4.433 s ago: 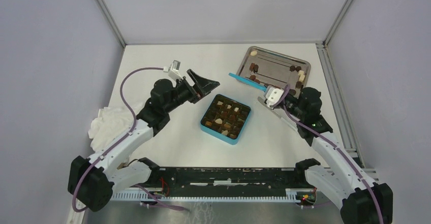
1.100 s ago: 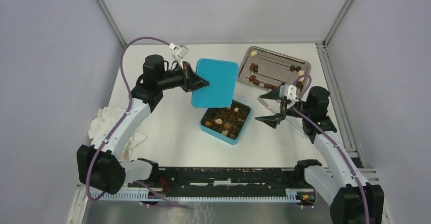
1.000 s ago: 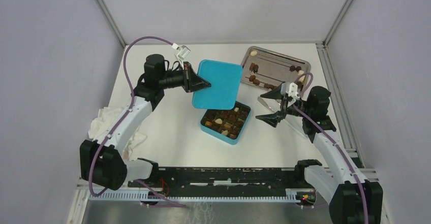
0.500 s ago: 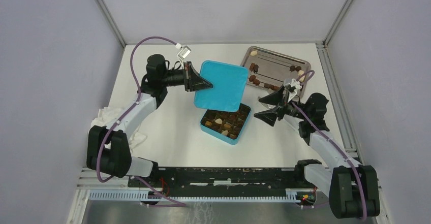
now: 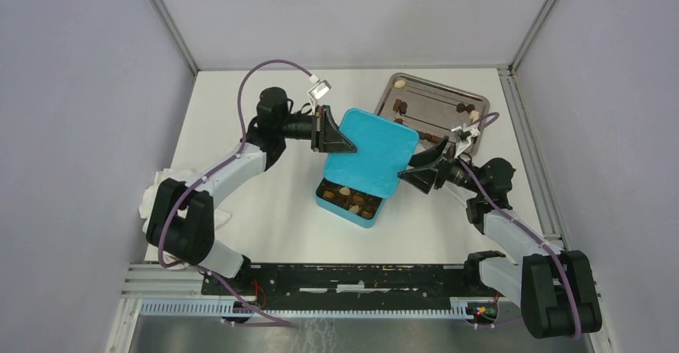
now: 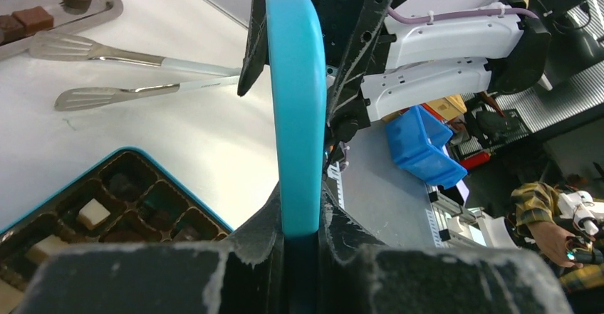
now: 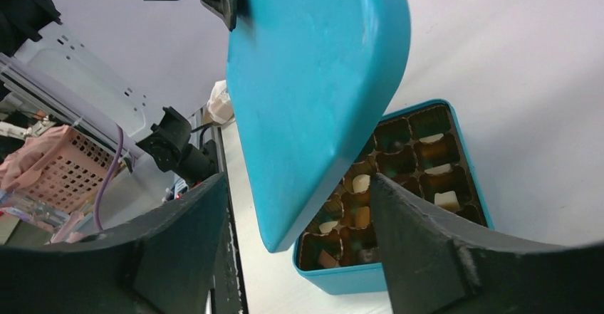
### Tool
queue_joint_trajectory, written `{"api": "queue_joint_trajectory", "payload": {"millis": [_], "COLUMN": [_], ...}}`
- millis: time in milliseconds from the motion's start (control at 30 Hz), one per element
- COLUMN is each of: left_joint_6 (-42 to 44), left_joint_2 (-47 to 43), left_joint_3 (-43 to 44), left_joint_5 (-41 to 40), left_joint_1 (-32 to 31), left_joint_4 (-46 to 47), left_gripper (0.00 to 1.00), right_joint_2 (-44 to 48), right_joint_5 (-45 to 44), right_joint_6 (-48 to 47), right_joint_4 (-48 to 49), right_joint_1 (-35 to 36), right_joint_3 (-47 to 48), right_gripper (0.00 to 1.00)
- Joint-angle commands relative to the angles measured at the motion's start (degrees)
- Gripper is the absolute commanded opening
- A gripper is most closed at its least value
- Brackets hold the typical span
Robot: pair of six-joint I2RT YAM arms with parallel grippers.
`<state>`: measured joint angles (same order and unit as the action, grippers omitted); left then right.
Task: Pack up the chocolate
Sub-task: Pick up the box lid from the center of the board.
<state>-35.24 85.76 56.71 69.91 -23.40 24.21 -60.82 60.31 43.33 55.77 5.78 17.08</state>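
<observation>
My left gripper (image 5: 332,138) is shut on the left edge of the teal lid (image 5: 372,151), which hangs tilted over the far part of the open teal box (image 5: 352,209). In the left wrist view the lid (image 6: 295,100) stands edge-on, pinched between the pads of the left gripper (image 6: 300,221). Chocolate (image 7: 361,183) fills the box's brown cells; more chocolate (image 5: 400,106) lies on the steel tray (image 5: 448,90). My right gripper (image 5: 416,173) is open at the lid's right corner. Its fingers stand either side of the lid (image 7: 313,79) without touching it.
Metal tweezers (image 6: 128,79) lie on the table between the box (image 6: 43,193) and the tray (image 6: 107,4). A crumpled white cloth (image 5: 156,197) sits at the left edge. Aluminium frame rails border the back and right of the table.
The left arm has carried the lid rightward and down over the box. The right gripper has swung left to the lid's right corner, and its jaws have opened wide.
</observation>
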Motion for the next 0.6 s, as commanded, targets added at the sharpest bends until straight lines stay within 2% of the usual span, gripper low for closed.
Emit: {"api": "queue_joint_trajectory", "payload": {"millis": [0,133,233,367,400,467,500,567], "left_joint_6": [-1.67,-1.67,-1.8,-2.01,-2.03,-2.04,-2.02,-1.9], "left_joint_2": [1.49,3.09,4.3,5.55,5.79,6.1,6.03,5.43], "left_joint_3": [4.47,6.08,7.26,8.42,8.61,8.68,8.64,8.24], "left_joint_5": [2.34,2.08,1.99,1.51,1.26,0.13,-0.5,-2.9], "left_joint_1": [-2.06,-3.04,-3.59,-4.26,-4.4,-4.46,-4.46,-4.28], "left_joint_4": [3.52,3.52,3.58,3.65,3.62,3.64,3.64,3.72], "left_gripper": [0.02,0.02,0.02,0.02,0.03,0.07,0.13,0.43], "right_joint_2": [0.56,1.07,1.01,0.57,0.4,0.23,0.29,0.49], "right_joint_5": [-3.17,-3.52,-4.26,-5.21,-5.27,-5.21,-5.08,-4.62], "right_joint_6": [6.79,9.22,9.44,10.94,11.42,12.04,12.04,11.97], "right_joint_4": [6.68,9.97,9.97,11.15,11.8,12.1,11.96,11.66], "right_joint_1": [0.57,1.85,2.6,2.9,2.88,2.88,2.87,2.81], "right_joint_3": [-0.88,-1.88,-2.21,-2.93,-3.14,-3.14,-3.09,-2.71], "right_gripper": [0.73,0.67,0.56,0.28,0.24,0.1,0.03,0.0]}}
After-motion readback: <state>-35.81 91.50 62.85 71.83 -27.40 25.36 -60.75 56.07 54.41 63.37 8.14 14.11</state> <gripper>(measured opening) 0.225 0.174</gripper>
